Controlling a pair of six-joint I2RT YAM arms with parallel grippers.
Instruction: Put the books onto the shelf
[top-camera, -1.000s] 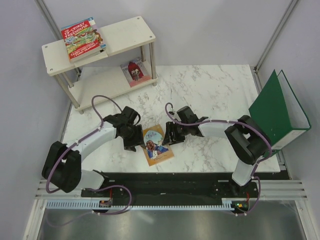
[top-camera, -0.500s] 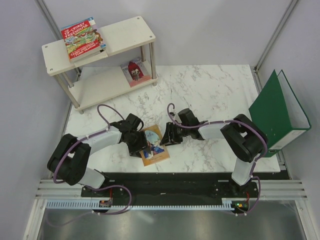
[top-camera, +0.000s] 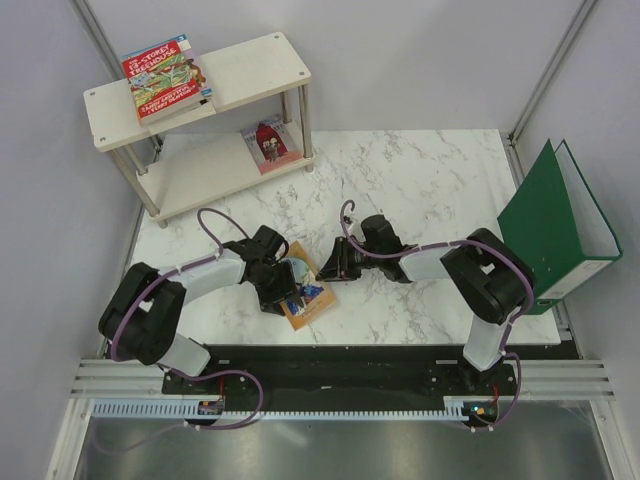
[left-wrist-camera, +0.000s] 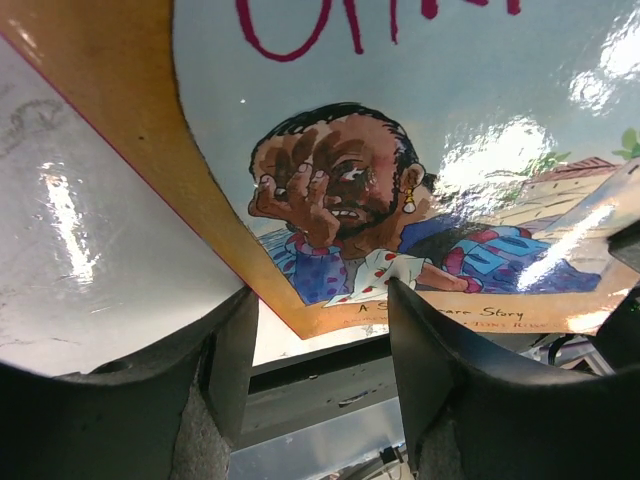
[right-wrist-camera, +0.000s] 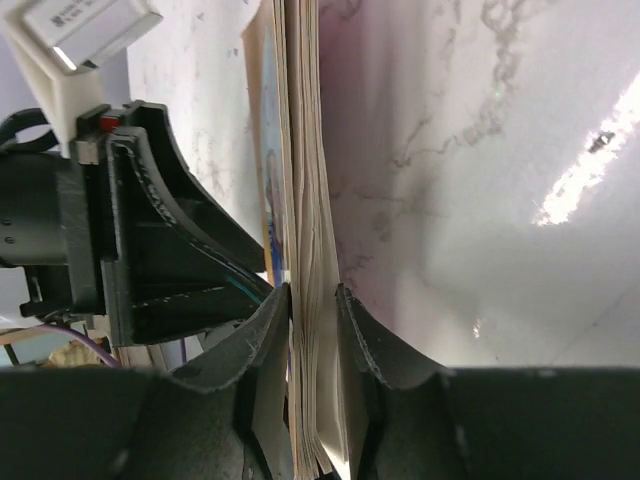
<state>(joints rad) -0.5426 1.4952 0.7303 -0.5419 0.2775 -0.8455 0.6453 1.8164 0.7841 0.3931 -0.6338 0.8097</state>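
The orange-brown book (top-camera: 308, 288) with a blue picture lies tilted on the marble between both arms. My right gripper (top-camera: 330, 268) has its jaws round the page edge (right-wrist-camera: 305, 200), a finger pressed on each side, so it is shut on the book (left-wrist-camera: 420, 140). My left gripper (top-camera: 284, 290) is open, its fingertips (left-wrist-camera: 405, 300) against the cover's lower edge. The shelf (top-camera: 255, 68) stands at the far left. The red Treehouse book (top-camera: 165, 78) lies on its top board and another book (top-camera: 270, 143) on its lower board.
A large green ring binder (top-camera: 555, 225) stands open at the table's right edge. The shelf's metal legs (top-camera: 305, 120) stand on the marble top (top-camera: 420, 190). My left gripper's body (right-wrist-camera: 150, 230) is close beside the book in the right wrist view.
My left gripper has slid right onto the book's left side. The right jaws have closed in on the book's edge, and the book has shifted slightly and tilted.
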